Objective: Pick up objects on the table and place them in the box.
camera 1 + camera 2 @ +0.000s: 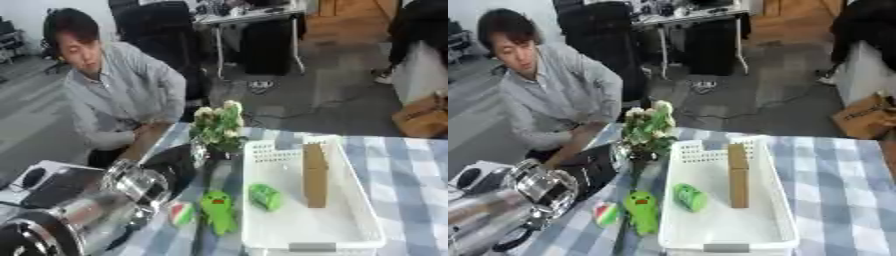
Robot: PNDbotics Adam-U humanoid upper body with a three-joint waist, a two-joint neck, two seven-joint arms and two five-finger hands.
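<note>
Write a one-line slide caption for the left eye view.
White slotted plastic basket on a checked tablecloth holds a green can and brown cardboard box; green plush toy lies outside.

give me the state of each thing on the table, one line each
white basket: upright, open top
brown box: in the basket, on edge
green can: in the basket, on its side
green toy: on the cloth, outside the basket
watermelon slice: on the cloth, outside
flower pot: upright
</note>
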